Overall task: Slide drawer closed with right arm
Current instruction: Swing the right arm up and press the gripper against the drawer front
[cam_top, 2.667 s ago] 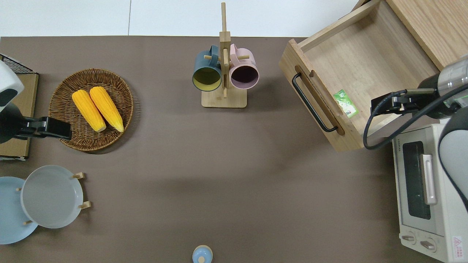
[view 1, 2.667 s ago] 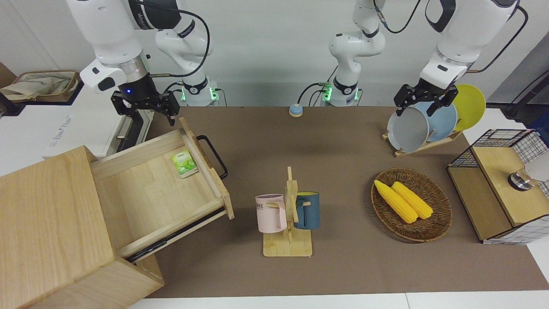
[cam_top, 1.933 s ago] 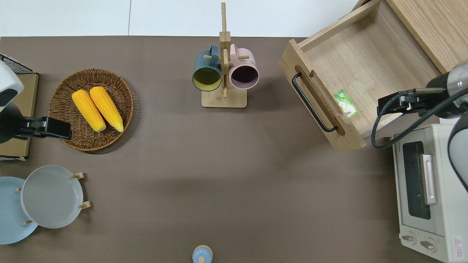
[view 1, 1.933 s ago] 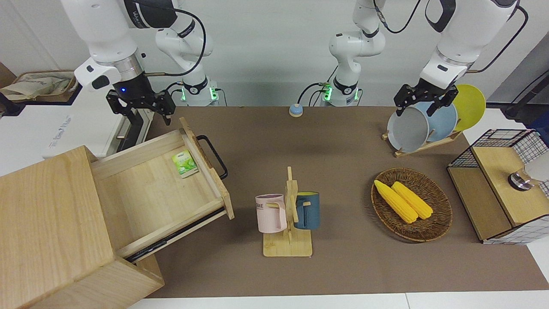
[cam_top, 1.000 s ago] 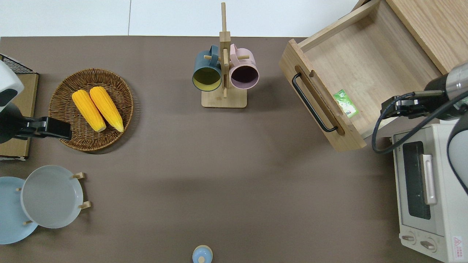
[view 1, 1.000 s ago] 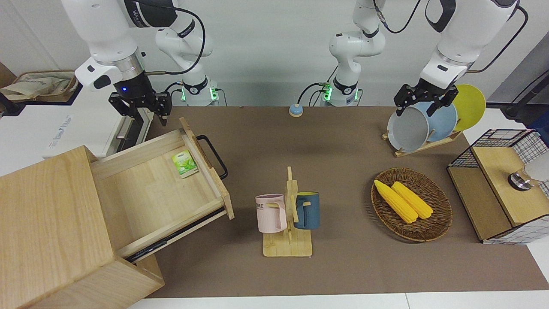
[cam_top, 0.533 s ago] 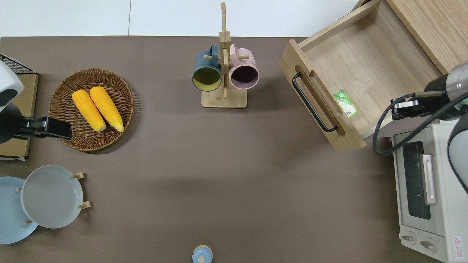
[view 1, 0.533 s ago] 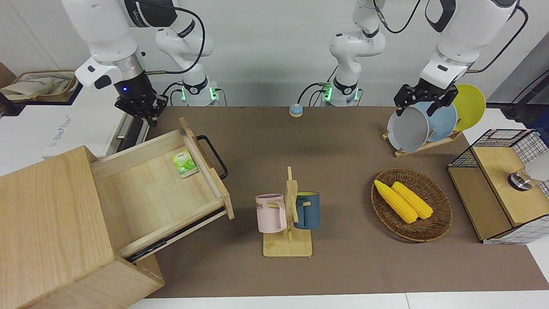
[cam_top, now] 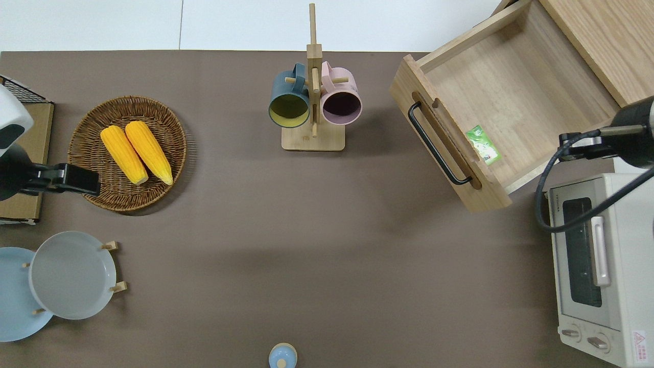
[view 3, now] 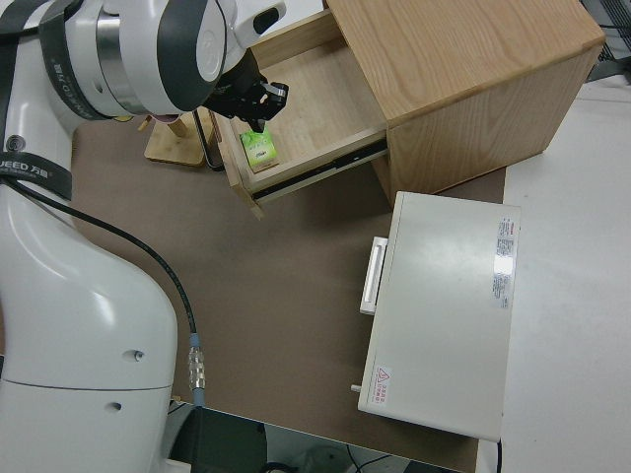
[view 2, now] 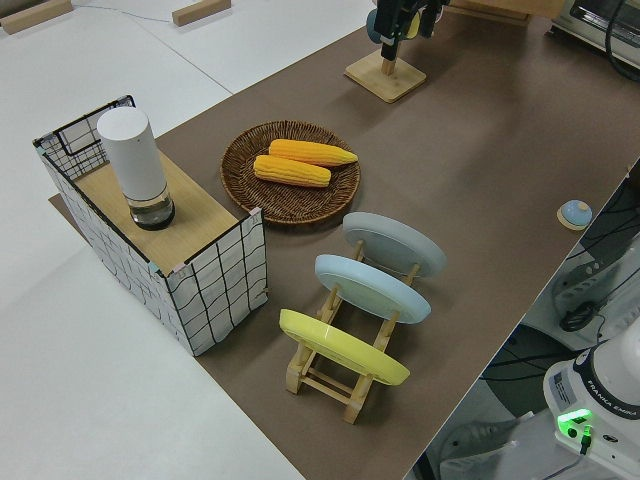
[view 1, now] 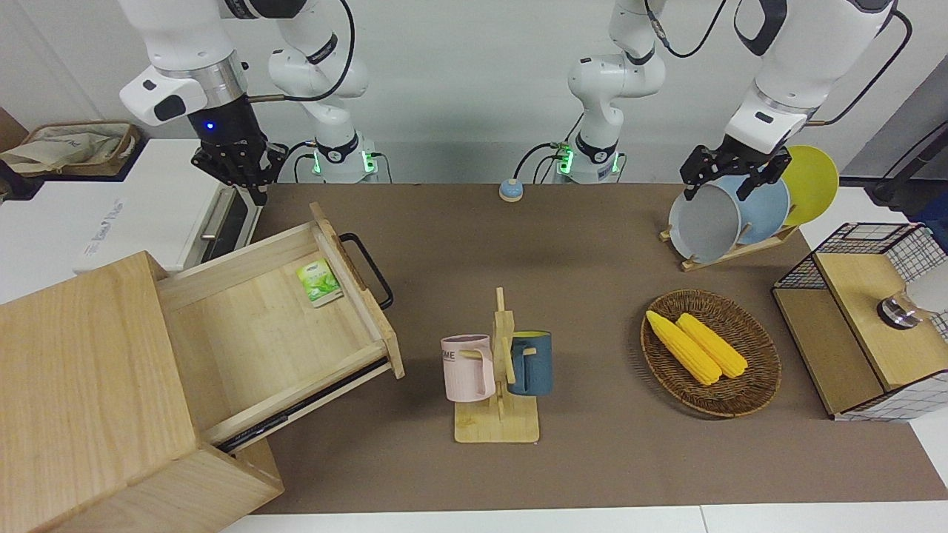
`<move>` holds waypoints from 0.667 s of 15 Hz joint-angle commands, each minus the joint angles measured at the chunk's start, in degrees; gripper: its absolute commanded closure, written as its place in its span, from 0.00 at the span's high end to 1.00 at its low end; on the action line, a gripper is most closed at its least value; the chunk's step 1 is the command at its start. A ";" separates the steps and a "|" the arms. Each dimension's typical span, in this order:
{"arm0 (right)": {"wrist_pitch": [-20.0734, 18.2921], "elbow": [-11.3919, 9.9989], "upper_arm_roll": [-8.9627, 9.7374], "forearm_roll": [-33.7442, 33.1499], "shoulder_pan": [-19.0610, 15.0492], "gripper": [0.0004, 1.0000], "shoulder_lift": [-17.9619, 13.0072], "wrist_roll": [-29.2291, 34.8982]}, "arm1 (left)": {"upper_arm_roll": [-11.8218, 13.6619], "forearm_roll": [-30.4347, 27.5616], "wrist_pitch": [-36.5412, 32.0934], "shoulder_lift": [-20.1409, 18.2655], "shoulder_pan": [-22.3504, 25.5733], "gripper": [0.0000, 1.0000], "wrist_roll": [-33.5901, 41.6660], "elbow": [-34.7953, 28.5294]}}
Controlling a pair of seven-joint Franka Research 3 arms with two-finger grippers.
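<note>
The pale-wood drawer stands pulled far out of its cabinet, its black loop handle facing the table's middle. A green packet lies inside, against the front panel. In the overhead view the drawer and handle show the same. My right gripper, with the blue wrist light, hangs shut and empty in the air. It is over the gap between the drawer's nearer side wall and the toaster oven, touching nothing. It also shows in the right side view. The left arm is parked, its gripper open.
A white toaster oven stands nearer to the robots than the drawer. A mug rack with two mugs stands mid-table. Toward the left arm's end are a wicker basket with corn, a plate rack and a wire-mesh box.
My right gripper has risen and drawn back from over the drawer's corner toward the toaster oven, and its fingers have come together. The drawer has not moved.
</note>
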 commanded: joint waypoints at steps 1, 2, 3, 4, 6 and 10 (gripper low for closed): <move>-0.76 1.09 0.77 -0.95 2.62 0.00 -1.26 3.09 | -0.37 0.98 -1.13 0.65 0.22 0.99 0.55 1.49; -0.50 1.10 0.86 -1.03 4.02 0.00 -1.26 5.63 | -0.37 0.98 -1.13 0.65 0.22 0.99 0.55 1.49; -0.32 1.18 0.77 -1.21 6.04 0.00 -1.26 8.18 | -0.37 0.98 -1.13 0.65 0.22 0.99 0.55 1.49; -0.32 1.45 0.77 -1.82 7.80 0.00 -1.26 10.91 | -0.37 0.98 -1.13 0.65 0.22 0.99 0.55 1.40; -0.06 1.45 1.03 -2.97 11.23 0.00 -1.18 17.58 | -0.37 0.98 -1.13 0.65 0.22 0.99 0.55 1.49; 1.25 0.92 0.95 -3.32 16.33 0.00 1.01 30.59 | -0.37 0.98 -1.13 0.65 0.22 0.99 0.55 1.49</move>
